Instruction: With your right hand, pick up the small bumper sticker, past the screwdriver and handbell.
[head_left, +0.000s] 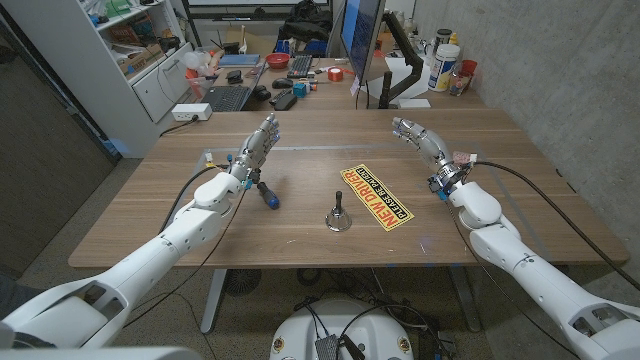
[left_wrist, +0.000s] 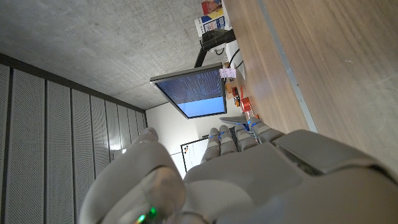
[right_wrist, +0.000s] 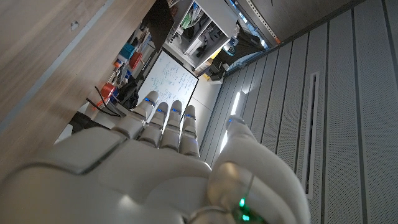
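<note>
Both arms come in over the tabletop's near edge, and nearest of the loose things is the handbell, standing upright a little in from the middle of that edge. Just beside it, toward the right edge, lies the small bumper sticker, a yellow strip with red lettering, flat on the wood and set diagonally, its near end close to the bell but, as far as I can tell, not touching it. A screwdriver with a blue handle lies toward the left edge, close under the left hand, whose fingers are stretched out and apart, holding nothing. The right hand hovers beyond the sticker, toward the far right of the tabletop, fingers likewise extended and empty; the right wrist view shows them straight and side by side, with no object between them. The table carries nothing else near the sticker. Judging from this, the task stands at its very start: the reach has not yet brought the right hand to the sticker, and no grasp is begun. The next move calls for drawing the right hand back toward the near edge and down onto the sticker's free end, away from the handbell. Since the sticker lies flat, the fingertips will probably have to press and slide or pry up an edge before a pinch can take hold, and care is needed not to knock the bell over.
</note>
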